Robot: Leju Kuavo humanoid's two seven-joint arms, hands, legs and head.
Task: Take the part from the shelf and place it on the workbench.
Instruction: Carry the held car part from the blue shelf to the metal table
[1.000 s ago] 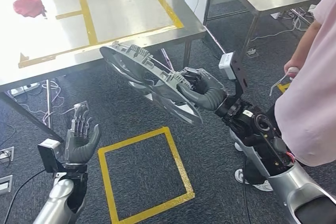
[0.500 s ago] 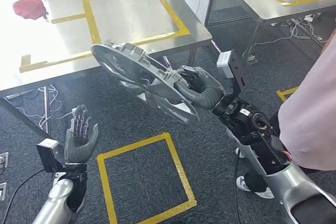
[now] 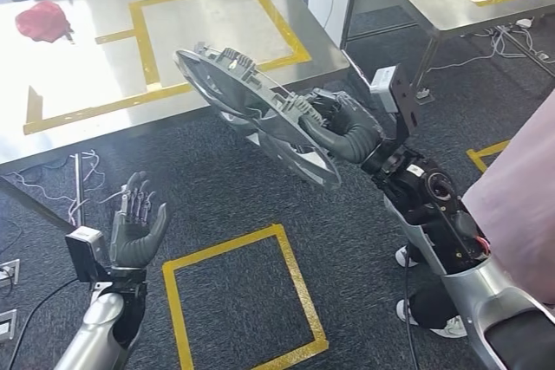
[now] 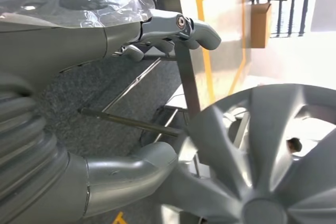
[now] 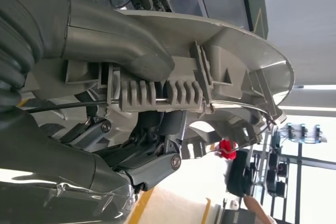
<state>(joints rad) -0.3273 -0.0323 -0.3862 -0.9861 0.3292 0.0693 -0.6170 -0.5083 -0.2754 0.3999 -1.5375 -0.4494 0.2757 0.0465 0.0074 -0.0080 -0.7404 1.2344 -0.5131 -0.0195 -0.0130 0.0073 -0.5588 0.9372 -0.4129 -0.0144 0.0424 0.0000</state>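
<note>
Just short of the steel workbench with yellow tape outline [image 3: 196, 19]: grey round plastic wheel-cover part [image 3: 255, 110] carried tilted in mid-air, pinched at one rim edge by right hand [image 3: 347, 132], far rim over the bench edge. Left hand [image 3: 134, 227] empty, fingers spread, palm up, low beside. Risks: single-edge hold, long overhang, could pivot or slip; leading rim may clip bench edge. Grip depth hard to judge, probably shallow.
</note>
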